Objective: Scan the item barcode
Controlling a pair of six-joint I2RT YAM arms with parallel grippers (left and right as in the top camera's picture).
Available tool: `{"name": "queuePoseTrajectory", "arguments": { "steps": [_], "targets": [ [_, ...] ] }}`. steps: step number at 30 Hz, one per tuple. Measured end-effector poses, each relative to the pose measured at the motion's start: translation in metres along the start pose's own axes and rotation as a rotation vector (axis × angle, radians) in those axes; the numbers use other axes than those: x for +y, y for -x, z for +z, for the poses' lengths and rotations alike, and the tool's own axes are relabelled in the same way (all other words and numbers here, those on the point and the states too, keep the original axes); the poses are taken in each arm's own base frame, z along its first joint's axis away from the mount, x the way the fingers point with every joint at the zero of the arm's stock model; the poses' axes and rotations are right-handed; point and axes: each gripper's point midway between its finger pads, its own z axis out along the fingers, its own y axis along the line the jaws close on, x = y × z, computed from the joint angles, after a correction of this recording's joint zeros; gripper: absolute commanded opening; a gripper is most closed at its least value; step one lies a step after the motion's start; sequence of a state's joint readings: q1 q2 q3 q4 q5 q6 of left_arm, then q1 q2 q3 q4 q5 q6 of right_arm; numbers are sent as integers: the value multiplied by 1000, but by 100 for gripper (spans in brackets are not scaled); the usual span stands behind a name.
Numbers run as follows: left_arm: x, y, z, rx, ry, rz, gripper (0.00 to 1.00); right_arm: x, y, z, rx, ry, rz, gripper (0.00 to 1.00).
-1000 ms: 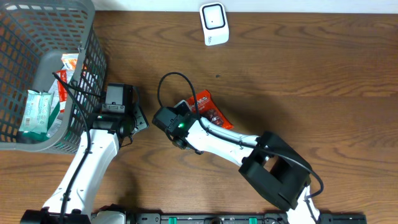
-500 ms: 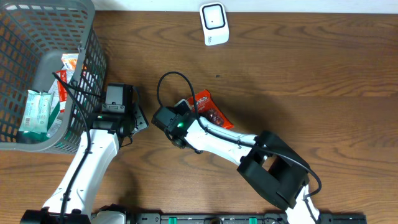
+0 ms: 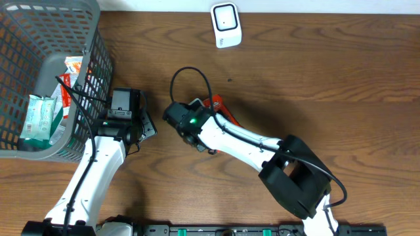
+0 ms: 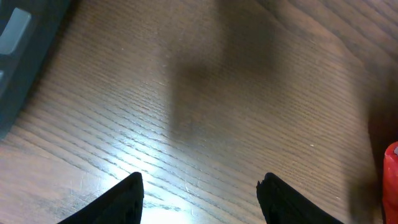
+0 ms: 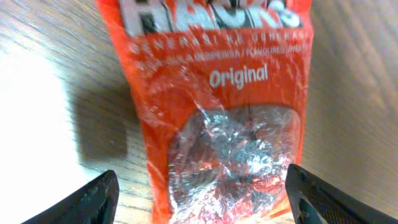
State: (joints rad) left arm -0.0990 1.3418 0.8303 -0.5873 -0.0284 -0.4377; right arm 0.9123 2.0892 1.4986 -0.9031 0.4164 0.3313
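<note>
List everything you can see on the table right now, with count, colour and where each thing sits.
table: one, brown wood, under everything.
basket: one, grey mesh, far left of the table.
green and white packet: one, inside the basket.
orange and white packet: one, inside the basket, partly hidden; I cannot tell if there are more.
scanner: one, white, far edge near the centre.
snack packet: one, red with a clear window, flat on the table at centre.
left end effector: one, black, open, over bare wood beside the basket.
right end effector: one, black, open, a finger on either side of the snack packet.
</note>
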Motion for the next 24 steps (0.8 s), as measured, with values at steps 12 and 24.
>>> {"name": "queuePoseTrajectory", "arguments": {
  "steps": [12,24],
  "targets": [
    [0,0,0,0,0,0,62,-11,-10,23,-15,31,66,45],
    [0,0,0,0,0,0,62,-25,-20,11,39,64,86,1]
  ]
}}
